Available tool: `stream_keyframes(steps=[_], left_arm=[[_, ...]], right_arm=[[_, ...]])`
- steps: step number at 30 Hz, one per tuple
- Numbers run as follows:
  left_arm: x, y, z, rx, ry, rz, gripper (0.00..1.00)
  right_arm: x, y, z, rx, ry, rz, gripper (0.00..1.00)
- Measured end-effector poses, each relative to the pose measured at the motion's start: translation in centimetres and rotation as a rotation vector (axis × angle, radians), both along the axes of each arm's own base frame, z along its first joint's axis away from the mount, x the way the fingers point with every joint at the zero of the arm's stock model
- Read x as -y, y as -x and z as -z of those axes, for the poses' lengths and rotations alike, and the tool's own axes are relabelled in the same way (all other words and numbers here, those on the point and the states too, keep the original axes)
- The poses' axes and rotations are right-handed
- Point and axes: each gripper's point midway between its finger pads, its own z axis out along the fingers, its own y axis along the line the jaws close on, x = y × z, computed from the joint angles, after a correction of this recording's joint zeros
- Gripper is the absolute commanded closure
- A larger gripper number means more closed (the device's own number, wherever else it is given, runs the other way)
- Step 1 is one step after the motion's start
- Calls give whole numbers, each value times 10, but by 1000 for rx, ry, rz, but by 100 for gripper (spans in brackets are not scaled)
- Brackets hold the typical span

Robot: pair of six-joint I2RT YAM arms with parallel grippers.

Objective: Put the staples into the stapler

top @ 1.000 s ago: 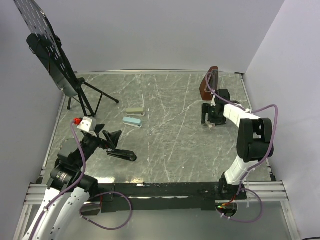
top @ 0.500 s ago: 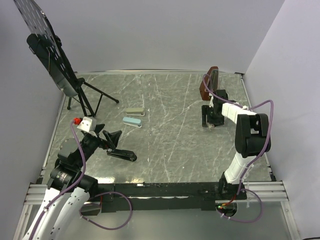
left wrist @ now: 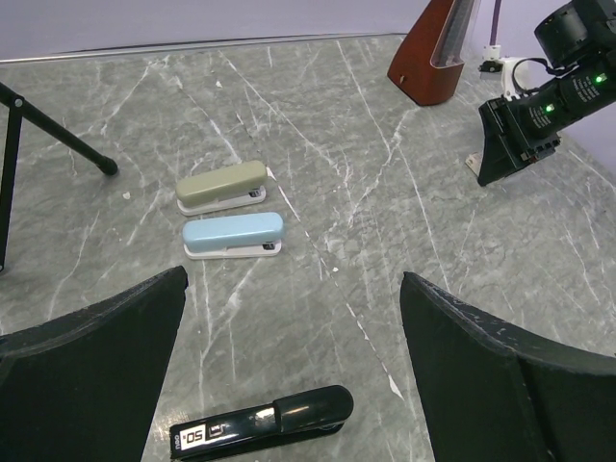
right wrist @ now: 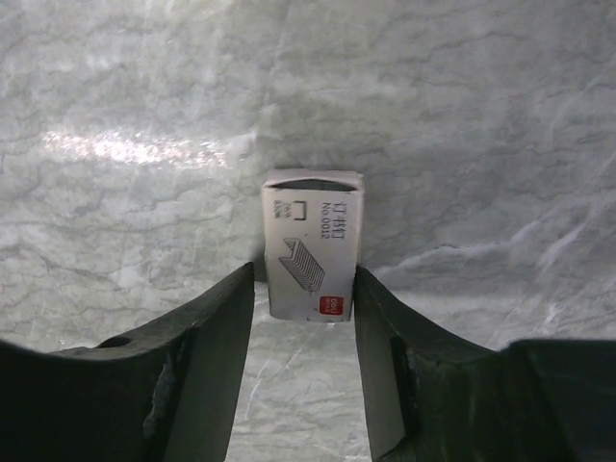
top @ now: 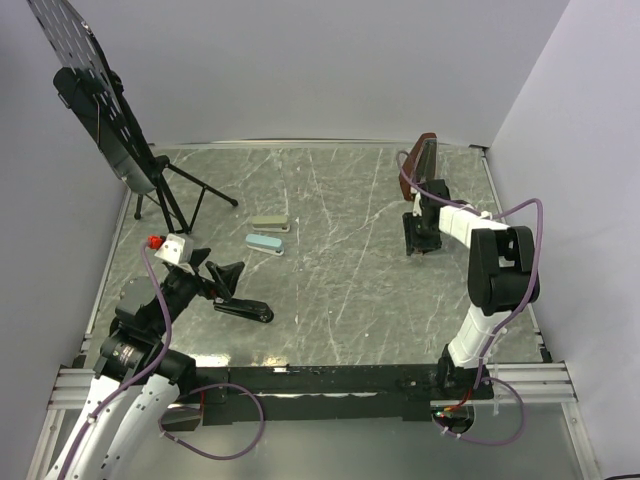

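The black stapler (top: 243, 309) (left wrist: 260, 422) lies shut on the marble table, near left. My left gripper (top: 226, 284) (left wrist: 294, 289) is held high above the table, open wide and empty. A small white staple box (right wrist: 313, 245) with a staple drawing lies flat on the table at the far right. My right gripper (top: 420, 243) (right wrist: 303, 279) points down with its fingers on either side of the box's near end. The right finger touches the box and a thin gap shows at the left finger. The staples themselves are hidden.
A grey-green stapler (top: 270, 224) (left wrist: 221, 185) and a light blue stapler (top: 265, 243) (left wrist: 234, 235) lie side by side at mid-table. A brown metronome (top: 418, 165) (left wrist: 433, 58) stands behind the right gripper. A black tripod stand (top: 100, 110) occupies the far left corner.
The right gripper's jaws have narrowed around the staple box and its arm has settled slightly closer to the table. The left arm and the staplers have not moved.
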Motion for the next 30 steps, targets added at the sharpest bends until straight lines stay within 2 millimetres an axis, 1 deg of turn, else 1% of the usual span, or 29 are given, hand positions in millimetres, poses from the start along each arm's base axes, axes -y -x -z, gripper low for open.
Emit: stream_keyframes(steps=[4,9,13,16,17,21,23,24,26,28,30], left_arm=[[0,0,0,0,0,0,3],[0,0,0,1,0,0,3],[0,0,0,2,1,2,3],[1,1,0,2,1,5,3],[1,1,0,2,1,6,3],[2,2,0,1,2,15,3],[4,3,0,1,2,26,3],[4,3,0,0,2,29,3],[7,4,1,-5,2,45,3],[10,3,4,-21,-2,61,3],[13,1,9,-49,-5,73,3]], right_arm=[[-8,2,0,-3,12,-34,55],[-27,5,0,-4,22,-100,56],[-49,11,0,-6,28,-164,56],[-71,19,-5,-3,31,-232,56],[-81,23,-8,5,30,-263,56],[-125,48,-19,29,23,-414,55],[-152,68,-24,39,13,-527,55],[-162,75,-24,38,7,-569,55],[-186,98,-24,33,-5,-689,54],[-200,117,-20,18,-9,-781,54],[-208,134,-16,0,-7,-858,53]])
